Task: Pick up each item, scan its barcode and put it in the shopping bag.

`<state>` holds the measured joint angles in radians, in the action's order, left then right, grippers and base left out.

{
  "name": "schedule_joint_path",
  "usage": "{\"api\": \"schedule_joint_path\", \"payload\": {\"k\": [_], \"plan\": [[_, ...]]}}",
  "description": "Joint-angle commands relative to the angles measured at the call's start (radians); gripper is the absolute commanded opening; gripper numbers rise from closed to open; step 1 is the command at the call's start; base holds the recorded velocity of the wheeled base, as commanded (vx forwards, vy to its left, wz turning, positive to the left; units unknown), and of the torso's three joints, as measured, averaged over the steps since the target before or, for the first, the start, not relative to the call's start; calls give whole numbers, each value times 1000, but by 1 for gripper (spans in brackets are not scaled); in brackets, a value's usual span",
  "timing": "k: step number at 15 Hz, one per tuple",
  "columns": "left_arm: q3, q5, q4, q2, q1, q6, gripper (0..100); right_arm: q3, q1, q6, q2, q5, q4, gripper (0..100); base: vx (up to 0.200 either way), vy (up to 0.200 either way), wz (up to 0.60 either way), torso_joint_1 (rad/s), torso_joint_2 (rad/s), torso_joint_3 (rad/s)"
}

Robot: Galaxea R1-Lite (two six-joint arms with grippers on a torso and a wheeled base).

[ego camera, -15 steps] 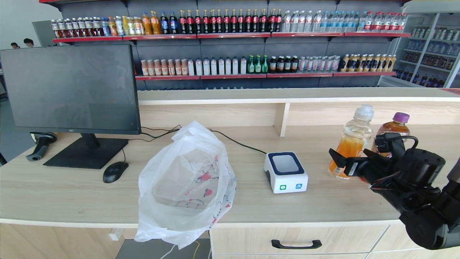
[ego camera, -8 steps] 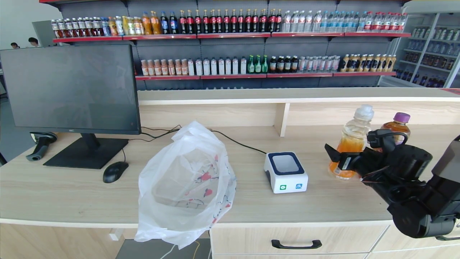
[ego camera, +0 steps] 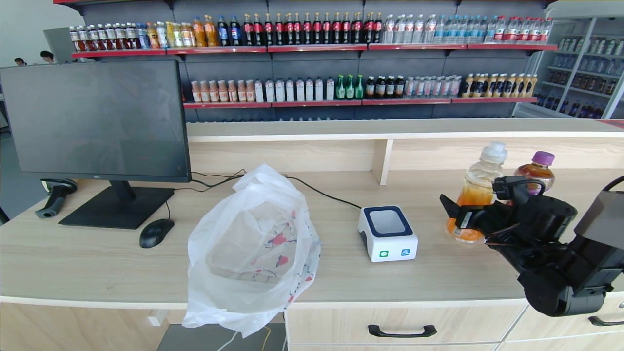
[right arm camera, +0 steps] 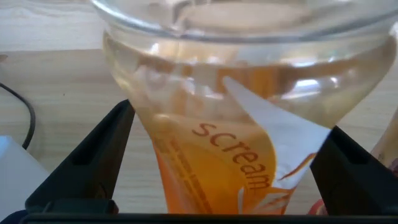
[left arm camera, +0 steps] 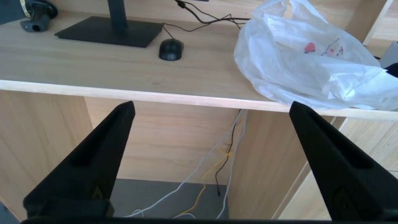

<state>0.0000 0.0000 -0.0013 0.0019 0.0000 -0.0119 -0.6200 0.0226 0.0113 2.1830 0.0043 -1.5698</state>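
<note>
Shop counter (ego camera: 438,278), drink shelves behind. The right gripper (ego camera: 470,207), jaws apart, straddles the orange-juice bottle (ego camera: 480,175), which stands right of the scanner (ego camera: 387,233). A purple-capped bottle (ego camera: 538,170) stands farther right. The shopping bag (ego camera: 253,248), left of the scanner, looks empty. The left gripper (left arm camera: 211,109), jaws apart, hangs higher, well left of the scanner. Judged stage: first pickup, with neither bottle yet scanned or bagged.

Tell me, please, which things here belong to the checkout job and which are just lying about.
For the job: white-capped orange bottle, purple-capped bottle, barcode scanner, shopping bag.
Lying about: monitor, mouse, drinks on the shelves.
</note>
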Motion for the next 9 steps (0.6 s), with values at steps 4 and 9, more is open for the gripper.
{"api": "schedule_joint_path", "payload": {"k": [4, 9], "plan": [[0, 0, 0, 0, 0, 0, 100, -15, 0, 6, 17, 2, -1, 0, 0, 0, 0, 0, 0, 0], [0, 0, 0, 0, 0, 0, 100, -26, -4, 12, 23, 0, -1, 0, 0, 0, 0, 0, 0, 0]]}}
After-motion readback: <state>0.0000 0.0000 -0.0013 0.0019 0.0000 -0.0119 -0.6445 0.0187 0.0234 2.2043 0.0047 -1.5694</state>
